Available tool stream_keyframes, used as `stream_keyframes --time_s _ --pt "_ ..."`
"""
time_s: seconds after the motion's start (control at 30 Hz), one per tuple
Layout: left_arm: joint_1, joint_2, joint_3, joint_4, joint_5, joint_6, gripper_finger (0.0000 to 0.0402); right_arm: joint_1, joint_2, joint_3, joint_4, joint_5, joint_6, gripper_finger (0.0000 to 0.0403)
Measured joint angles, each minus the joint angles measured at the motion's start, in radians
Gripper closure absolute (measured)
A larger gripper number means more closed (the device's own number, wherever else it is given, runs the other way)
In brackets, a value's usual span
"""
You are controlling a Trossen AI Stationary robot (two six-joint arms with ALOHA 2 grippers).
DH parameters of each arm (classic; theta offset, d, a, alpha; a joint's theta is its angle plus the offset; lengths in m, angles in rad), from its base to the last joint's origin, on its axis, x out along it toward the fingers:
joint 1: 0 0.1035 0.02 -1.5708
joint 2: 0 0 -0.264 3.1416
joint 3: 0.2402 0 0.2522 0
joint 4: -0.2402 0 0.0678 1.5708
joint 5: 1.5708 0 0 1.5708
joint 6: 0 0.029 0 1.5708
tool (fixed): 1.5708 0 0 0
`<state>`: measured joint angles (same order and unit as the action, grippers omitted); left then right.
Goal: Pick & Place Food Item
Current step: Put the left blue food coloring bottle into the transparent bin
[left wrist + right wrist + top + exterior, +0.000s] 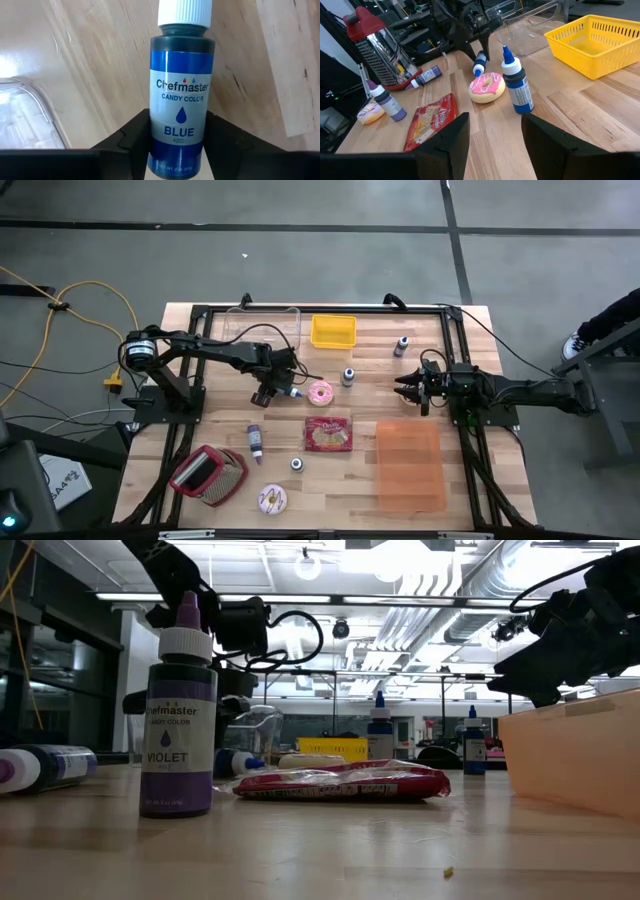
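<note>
A blue candy-colour bottle (181, 90) with a white cap lies on its side on the wooden table, just left of a pink-iced donut (320, 392). My left gripper (268, 392) comes down on the bottle and is shut on it; the right wrist view shows this bottle (480, 62) beside the donut (487, 86). A red snack packet (328, 434) lies flat nearer the front. My right gripper (405, 388) hangs open at the right, above the table, holding nothing. My left gripper pinches the blue bottle's body near its bottom end (160, 145) between its two fingers, one on each side. The fingers come steeply from above and lie across the bottle. The bottle lies on its side on the table, cap pointing away from the gripper.
A yellow basket (333, 330) and a clear container (262, 325) stand at the back. An orange bin (408, 465) sits front right. A violet bottle (254, 442), a grater (208, 475), a second donut (272, 499) and upright bottles (348, 376) stand around.
</note>
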<state>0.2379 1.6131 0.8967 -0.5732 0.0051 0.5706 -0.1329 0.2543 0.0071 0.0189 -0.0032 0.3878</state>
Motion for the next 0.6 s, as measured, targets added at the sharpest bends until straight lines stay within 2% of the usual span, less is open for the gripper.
stream_keyframes --time_s 0.27,0.6 --pt "0.000 -0.007 -0.001 0.017 0.004 -0.003 0.0259 0.000 0.000 0.000 0.000 0.000 0.000 0.0237" --pt "0.000 -0.130 -0.001 0.083 0.041 -0.125 0.0260 0.000 0.000 0.000 0.000 0.000 0.000 0.0237"
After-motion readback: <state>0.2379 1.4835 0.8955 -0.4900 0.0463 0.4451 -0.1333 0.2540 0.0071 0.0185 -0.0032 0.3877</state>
